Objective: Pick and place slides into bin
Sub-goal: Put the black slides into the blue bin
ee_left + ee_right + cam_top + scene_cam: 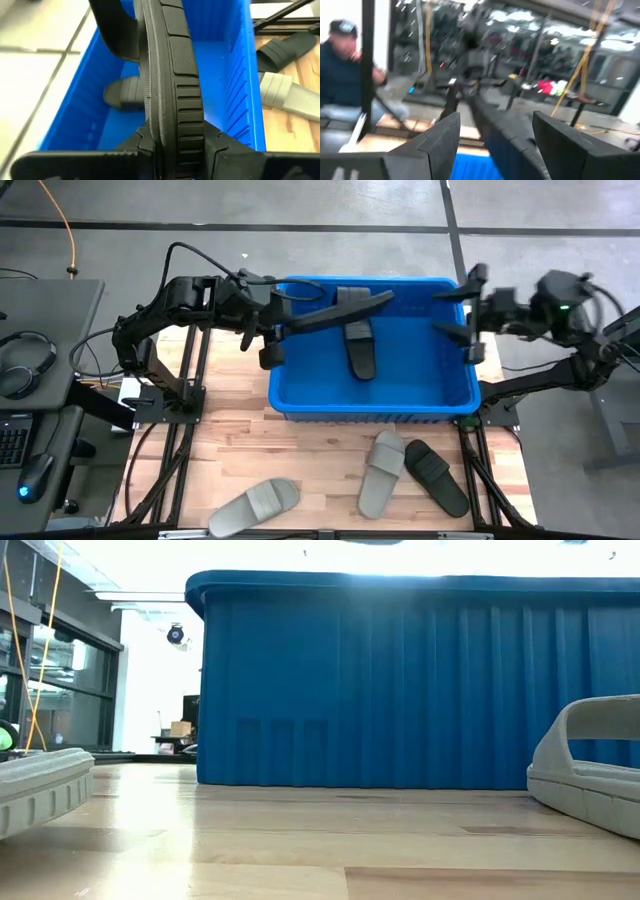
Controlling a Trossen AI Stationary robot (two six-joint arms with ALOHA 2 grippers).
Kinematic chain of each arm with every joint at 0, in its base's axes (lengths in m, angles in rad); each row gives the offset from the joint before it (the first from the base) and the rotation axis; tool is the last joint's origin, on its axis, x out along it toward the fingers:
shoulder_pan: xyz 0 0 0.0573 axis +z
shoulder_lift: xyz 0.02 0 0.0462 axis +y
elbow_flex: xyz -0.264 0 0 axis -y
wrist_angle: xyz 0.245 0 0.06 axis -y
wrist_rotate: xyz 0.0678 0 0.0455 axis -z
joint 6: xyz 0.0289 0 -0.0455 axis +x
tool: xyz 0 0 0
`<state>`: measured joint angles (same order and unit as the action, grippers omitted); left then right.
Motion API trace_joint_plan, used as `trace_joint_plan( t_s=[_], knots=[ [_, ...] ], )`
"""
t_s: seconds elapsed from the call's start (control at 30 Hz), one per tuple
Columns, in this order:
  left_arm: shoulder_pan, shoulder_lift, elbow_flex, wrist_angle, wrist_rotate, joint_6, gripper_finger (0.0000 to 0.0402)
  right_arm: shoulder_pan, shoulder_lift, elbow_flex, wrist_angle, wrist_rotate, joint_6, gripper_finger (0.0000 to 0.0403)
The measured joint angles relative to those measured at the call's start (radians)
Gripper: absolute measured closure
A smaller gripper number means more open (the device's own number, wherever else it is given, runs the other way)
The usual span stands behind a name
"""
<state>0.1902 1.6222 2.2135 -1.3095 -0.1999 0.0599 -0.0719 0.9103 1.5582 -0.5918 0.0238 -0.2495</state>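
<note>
The left gripper (272, 330) is clamped on the heel end of a black slide (335, 312), held over the bin (300, 402). The slide's long axis runs across the bin, pointing toward the right gripper (470, 320), whose fingers are apart beside the far tip. Another black slide (360, 350) lies inside.

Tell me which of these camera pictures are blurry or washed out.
Right wrist view: heavily motion-blurred, room and person smeared. Low view: blown-out glare above the blue bin, near grey slide soft. Left wrist view: gripped black slide sharp. High view: evenly lit, clear.
</note>
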Motion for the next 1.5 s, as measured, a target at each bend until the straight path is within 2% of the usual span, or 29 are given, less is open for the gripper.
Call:
trace_joint_plan(
  t_s=[0.13, 0.27, 0.47, 0.63, 0.77, 1.1, 1.5],
  knots=[
    [-0.002, 0.027, -0.001, -0.033, -0.008, -0.115, 0.0346, 0.000, -0.039, 0.000, 0.001, 0.053, 0.023, 0.0167],
    [-0.015, 0.056, -0.001, -0.049, -0.059, -0.164, 0.0346, 0.000, -0.056, 0.000, -0.009, 0.080, 0.043, 0.0167],
    [-0.044, 0.102, 0.004, -0.122, -0.140, -0.245, 0.0346, 0.000, -0.057, 0.000, -0.043, 0.086, 0.051, 0.0165],
    [-0.054, 0.132, 0.067, -0.253, -0.229, -0.375, 0.0346, 0.000, -0.047, -0.001, -0.077, 0.097, 0.051, 0.0165],
    [-0.066, 0.154, 0.074, -0.259, -0.263, -0.431, 0.0347, 0.000, -0.033, -0.001, -0.082, 0.098, 0.049, 0.0164],
    [-0.092, 0.238, 0.080, -0.261, -0.246, -0.468, 0.0347, 0.000, -0.014, -0.002, -0.122, 0.099, 0.048, 0.0164],
    [-0.092, 0.212, 0.143, -0.265, -0.260, -0.518, 0.0347, 0.000, -0.019, -0.002, -0.139, 0.122, 0.046, 0.0164]
  ],
)
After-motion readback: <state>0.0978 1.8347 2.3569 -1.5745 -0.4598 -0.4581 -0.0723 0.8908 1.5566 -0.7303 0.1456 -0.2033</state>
